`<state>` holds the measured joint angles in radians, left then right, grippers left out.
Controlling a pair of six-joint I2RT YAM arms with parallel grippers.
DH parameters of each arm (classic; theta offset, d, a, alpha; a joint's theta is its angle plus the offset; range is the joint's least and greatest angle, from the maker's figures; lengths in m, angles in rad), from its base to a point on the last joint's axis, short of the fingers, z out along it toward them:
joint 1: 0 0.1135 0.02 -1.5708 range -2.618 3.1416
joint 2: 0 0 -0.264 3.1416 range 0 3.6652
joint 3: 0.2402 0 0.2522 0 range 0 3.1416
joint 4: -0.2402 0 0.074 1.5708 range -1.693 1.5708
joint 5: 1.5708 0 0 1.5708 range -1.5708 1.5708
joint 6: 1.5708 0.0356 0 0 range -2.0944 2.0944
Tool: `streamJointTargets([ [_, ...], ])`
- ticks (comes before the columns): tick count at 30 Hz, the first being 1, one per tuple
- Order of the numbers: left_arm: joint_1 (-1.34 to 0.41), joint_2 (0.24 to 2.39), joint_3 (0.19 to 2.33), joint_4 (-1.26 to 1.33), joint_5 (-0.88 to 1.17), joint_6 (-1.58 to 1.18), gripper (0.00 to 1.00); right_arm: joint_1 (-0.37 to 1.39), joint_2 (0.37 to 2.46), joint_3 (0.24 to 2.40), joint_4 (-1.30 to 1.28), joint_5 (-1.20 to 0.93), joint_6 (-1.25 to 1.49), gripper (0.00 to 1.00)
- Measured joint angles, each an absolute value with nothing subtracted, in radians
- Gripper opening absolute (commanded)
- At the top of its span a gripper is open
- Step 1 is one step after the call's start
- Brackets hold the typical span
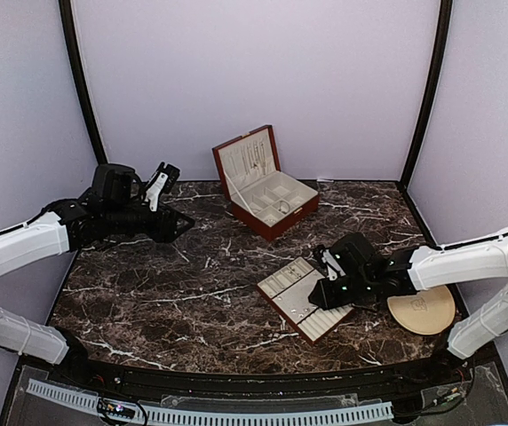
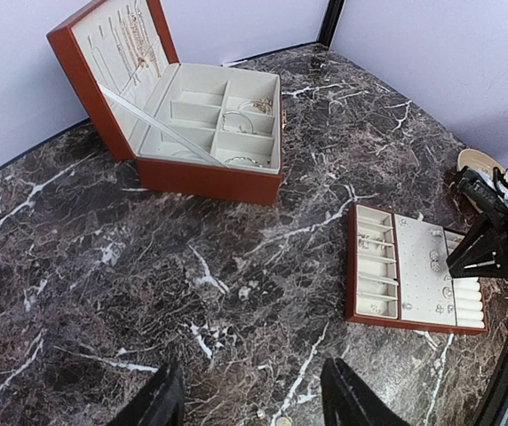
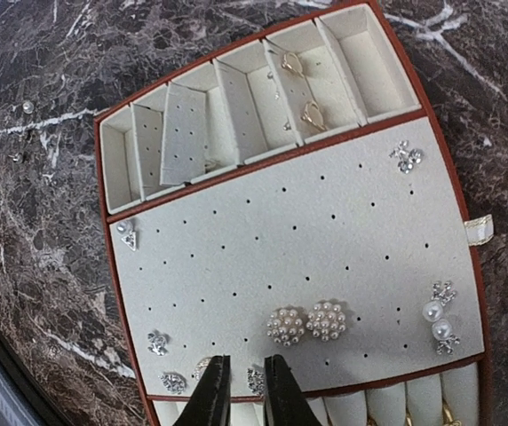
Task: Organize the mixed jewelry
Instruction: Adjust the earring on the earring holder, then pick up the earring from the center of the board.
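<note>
Dark veined marble table (image 1: 192, 293) is carrying an open red-brown wooden box (image 1: 281, 224) and a flat cream-padded tray (image 3: 236, 240), the mixed jewelry (image 3: 307, 322) sitting as studs dotted over its pad. Left gripper (image 2: 250, 390) is hovering wide, empty; right gripper (image 3: 246, 362) is standing over the pad's edge, jaws a narrow slit apart, nothing seen between. Probably seating a stud; next is calling for a straight lift clear of neighbours.

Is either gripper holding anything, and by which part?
Left gripper: nothing, open in the air. Right gripper: jaws nearly shut over the tray; whether a tiny piece is pinched cannot be told.
</note>
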<state>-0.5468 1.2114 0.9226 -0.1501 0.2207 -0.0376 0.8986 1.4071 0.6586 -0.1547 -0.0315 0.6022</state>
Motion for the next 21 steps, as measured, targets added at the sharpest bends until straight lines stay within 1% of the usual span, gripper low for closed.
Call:
streamJointTargets([
  [6, -0.547, 1.209, 0.876, -0.138, 0.220, -0.108, 0.53, 0.899, 1.348, 0.673, -0.170, 0.012, 0.602, 0.23],
  [9, -0.547, 1.200, 0.790, -0.080, 0.229, -0.193, 0.52, 0.899, 1.312, 0.673, -0.173, 0.041, 0.603, 0.24],
  [15, -0.562, 1.219, 0.591, 0.044, 0.262, -0.400, 0.48, 0.891, 1.239, 0.662, -0.162, 0.083, 0.603, 0.25],
  [21, -0.607, 1.346, 0.564, 0.192, 0.298, -0.533, 0.39, 0.881, 1.219, 0.631, -0.155, 0.100, 0.606, 0.25],
])
